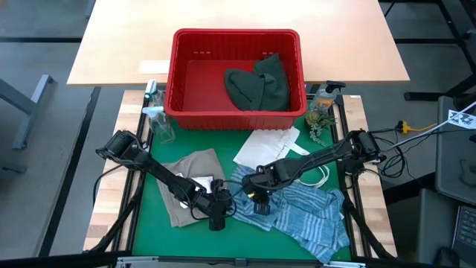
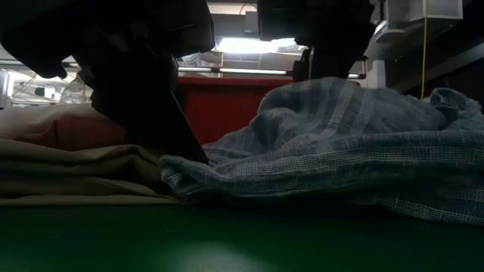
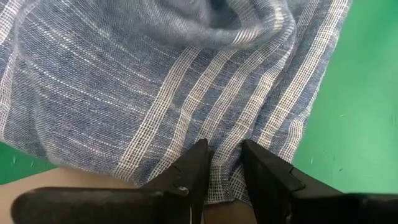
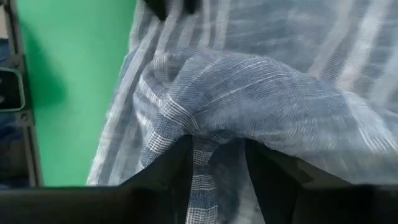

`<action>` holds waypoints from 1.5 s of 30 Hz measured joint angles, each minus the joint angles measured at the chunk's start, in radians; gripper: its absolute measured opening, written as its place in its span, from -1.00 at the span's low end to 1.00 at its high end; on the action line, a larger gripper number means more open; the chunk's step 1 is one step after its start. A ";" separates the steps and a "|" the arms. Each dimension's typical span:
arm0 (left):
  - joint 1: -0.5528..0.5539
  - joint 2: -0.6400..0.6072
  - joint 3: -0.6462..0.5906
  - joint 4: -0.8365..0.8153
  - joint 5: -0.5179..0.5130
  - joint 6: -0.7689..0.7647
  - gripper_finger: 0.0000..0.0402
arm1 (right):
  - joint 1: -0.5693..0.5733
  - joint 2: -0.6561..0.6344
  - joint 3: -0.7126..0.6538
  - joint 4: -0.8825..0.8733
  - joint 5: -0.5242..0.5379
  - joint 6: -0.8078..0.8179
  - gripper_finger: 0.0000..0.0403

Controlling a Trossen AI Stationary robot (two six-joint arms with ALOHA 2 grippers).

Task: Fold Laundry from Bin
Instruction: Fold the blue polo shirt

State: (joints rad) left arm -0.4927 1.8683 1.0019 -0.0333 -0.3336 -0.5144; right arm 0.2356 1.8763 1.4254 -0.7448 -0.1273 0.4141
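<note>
Both arms are black, made of slim tube links with thicker rounded joints, and thin black cables run along them. The left gripper (image 3: 224,165) has two matte black fingers, wedge-shaped with narrow tips. The right gripper (image 4: 217,162) has the same dark, angular fingers.

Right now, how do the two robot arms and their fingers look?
Both arms are black and thin, built from jointed links, with dark cables along them. The left gripper and the right gripper each end in two matte black fingers that taper to wedge-shaped tips. No markings show.
</note>
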 joint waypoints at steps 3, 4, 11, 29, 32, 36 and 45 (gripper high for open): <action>0.000 0.000 0.000 0.000 0.000 0.000 -0.52 | 0.008 0.001 0.000 -0.004 -0.025 0.001 -0.31; 0.000 0.000 0.000 0.000 0.000 0.000 -0.52 | 0.010 0.001 0.000 -0.004 -0.025 0.001 -0.35; 0.000 0.000 0.000 0.000 0.000 -0.002 -0.52 | 0.050 0.001 0.000 -0.006 -0.043 0.003 -0.80; 0.000 0.000 0.000 0.000 0.002 -0.008 -0.52 | 0.283 0.002 0.000 -0.081 -0.050 0.169 -0.94; 0.000 0.000 0.000 0.000 0.002 -0.008 -0.52 | 0.309 0.002 0.000 -0.082 -0.050 0.190 -0.93; -0.003 -0.007 0.002 -0.002 0.027 -0.008 -0.52 | 0.324 -0.002 0.000 -0.105 -0.052 0.225 -0.93; -0.006 -0.086 0.027 0.001 0.065 -0.001 -0.52 | 0.320 -0.149 0.002 -0.176 0.137 0.233 -0.93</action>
State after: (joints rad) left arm -0.4991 1.7819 1.0286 -0.0322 -0.2690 -0.5149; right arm 0.5560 1.7278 1.4269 -0.9212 0.0095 0.6475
